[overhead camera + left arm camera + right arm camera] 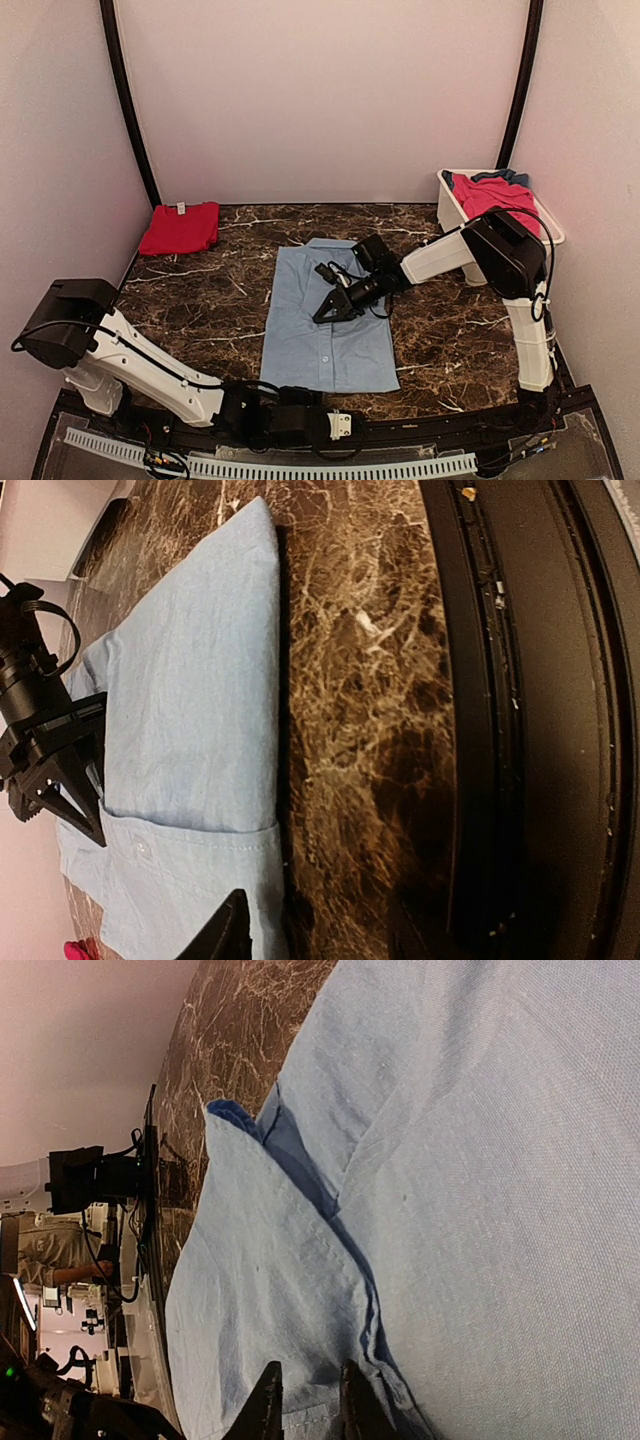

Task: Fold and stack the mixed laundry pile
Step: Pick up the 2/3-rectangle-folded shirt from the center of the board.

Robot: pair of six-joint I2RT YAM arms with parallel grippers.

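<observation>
A light-blue collared shirt (325, 320) lies flat, buttoned side up, in the middle of the marble table. My right gripper (326, 310) is down on the shirt's middle. In the right wrist view its fingertips (307, 1405) stand close together, not yet closed on the shirt (480, 1160). My left gripper (345, 425) lies low at the near edge, just off the shirt's hem. It is open and empty over bare table beside the shirt (190, 700), with both fingers (225, 935) showing. A folded red piece (180, 228) rests at the back left.
A white tub (452, 210) at the back right holds a pink-red garment (490, 195) and a darker blue one (512, 178). A black rail (520, 730) runs along the table's near edge. Pale walls close in the back and both sides.
</observation>
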